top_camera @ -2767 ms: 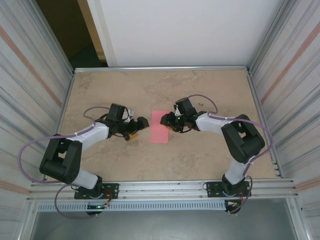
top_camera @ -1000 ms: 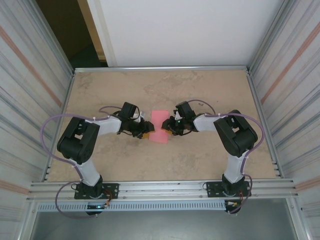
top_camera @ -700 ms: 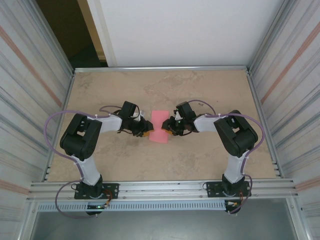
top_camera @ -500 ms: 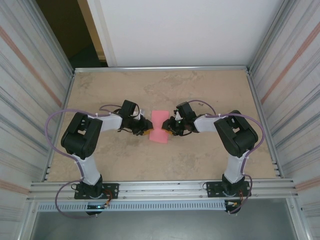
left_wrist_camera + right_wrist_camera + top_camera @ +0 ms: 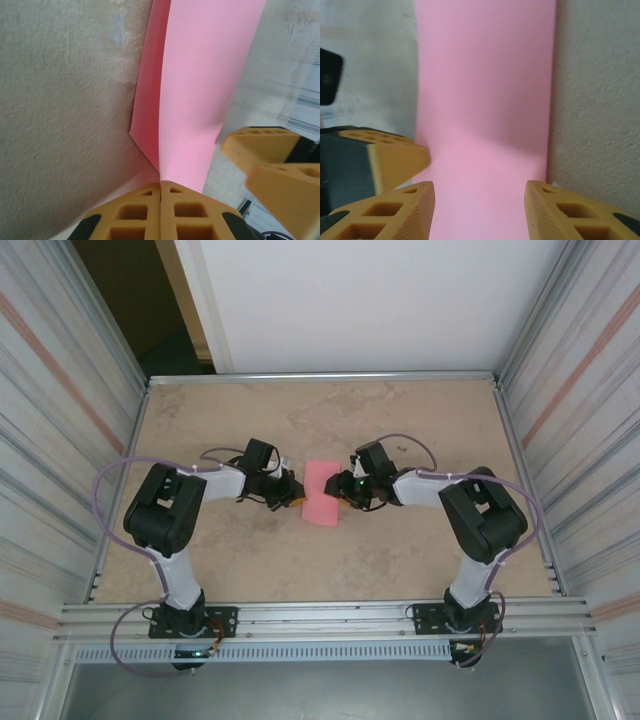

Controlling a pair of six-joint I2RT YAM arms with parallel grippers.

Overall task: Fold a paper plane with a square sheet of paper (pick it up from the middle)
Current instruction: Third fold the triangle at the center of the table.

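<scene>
The square sheet of paper (image 5: 322, 490) is pink and lies mid-table between the two arms. In the left wrist view the paper (image 5: 200, 85) bends along a crease, a darker flap on its left side, and the crease runs straight into the seam of my left gripper (image 5: 160, 186), which is shut on the paper's edge. My left gripper (image 5: 297, 497) sits at the sheet's left side. My right gripper (image 5: 343, 499) is at the sheet's right side. It stands open (image 5: 480, 212) with its yellow fingers (image 5: 395, 212) apart over the paper (image 5: 485, 90).
The tan tabletop (image 5: 400, 560) is bounded by a metal rail (image 5: 320, 615) at the near edge and corrugated walls on both sides. The right gripper's yellow fingers (image 5: 272, 160) show close beside the paper in the left wrist view.
My left gripper has closed onto the paper's left edge. My right gripper has opened wider and its arm has shifted slightly right. The sheet has stayed in the middle.
</scene>
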